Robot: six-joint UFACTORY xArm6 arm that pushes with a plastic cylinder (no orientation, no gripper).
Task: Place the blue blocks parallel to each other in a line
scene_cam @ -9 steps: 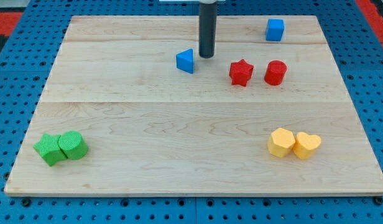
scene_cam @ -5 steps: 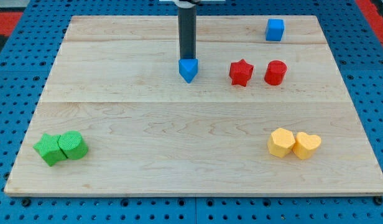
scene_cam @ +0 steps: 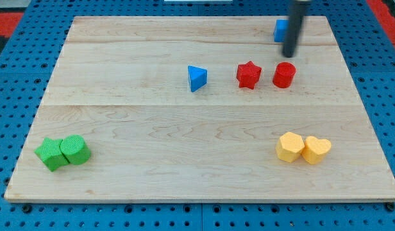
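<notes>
my tip (scene_cam: 290, 55) sits near the view's top right, holding nothing, just above the red cylinder (scene_cam: 283, 74). blue cube (scene_cam: 280, 29) partly hidden behind the rod, contact unclear. blue triangular block (scene_cam: 197, 77) lies well apart to the left, beside the red star (scene_cam: 248, 74).

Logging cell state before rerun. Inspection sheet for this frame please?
Surface: wooden board, flat, on blue pegboard.
Job's things: blue triangular block mid-board; blue cube near the view's top right, partly hidden by the rod.
Clutter: red star block and red cylinder apart; two green blocks touching, bottom left; two yellow blocks touching, bottom right.
Hand: none; my tip just right of and below the cube, above the red cylinder.
Cables: nothing seen.
Surroundings: red edging at top corners.
</notes>
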